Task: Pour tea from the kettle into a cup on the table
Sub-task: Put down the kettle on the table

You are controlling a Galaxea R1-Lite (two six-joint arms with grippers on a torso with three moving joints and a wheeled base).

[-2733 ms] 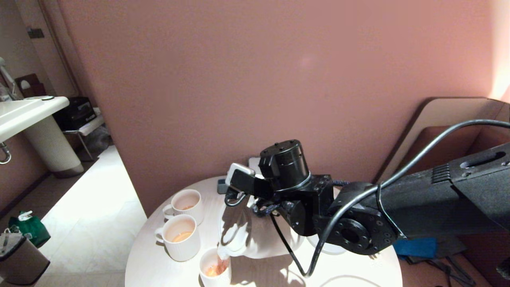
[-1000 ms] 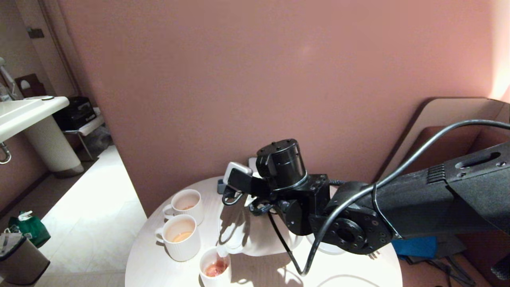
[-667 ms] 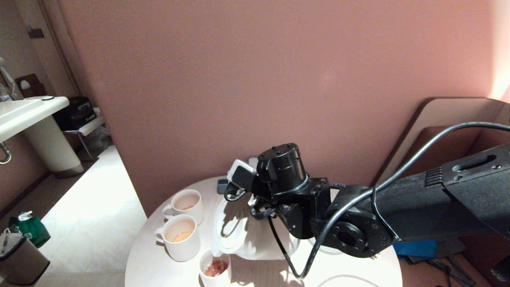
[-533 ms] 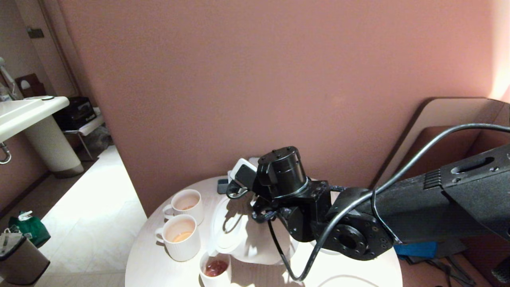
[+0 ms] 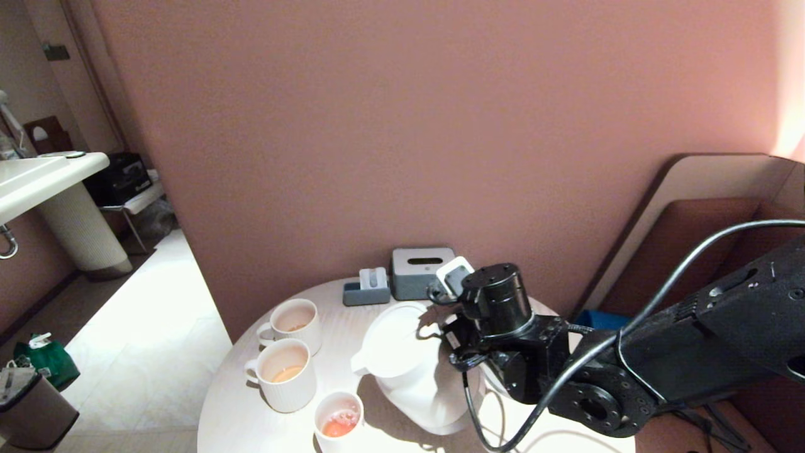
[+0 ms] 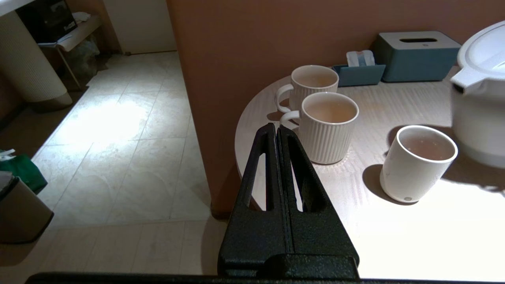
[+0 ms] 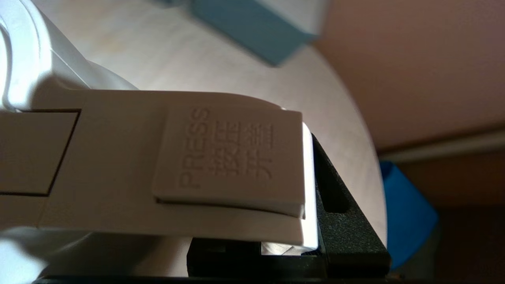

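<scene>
The white kettle is close to upright on the right of the cup, its spout turned toward the cup and no liquid leaving it. My right gripper is shut on the kettle's handle, and one black finger shows beside it. I cannot tell whether the kettle's bottom touches the table. Orange-brown tea lies in the small smooth cup. My left gripper is shut on nothing, low beside the table's left edge.
Two ribbed mugs with handles stand left of the kettle, each with a little liquid. A grey tissue box and a small holder sit at the back by the wall. A blue object lies beyond the table's right edge.
The kettle has swung back from its pouring tilt toward upright and moved right, away from the cup. The stream into the cup has stopped. The right arm dropped lower and rightward.
</scene>
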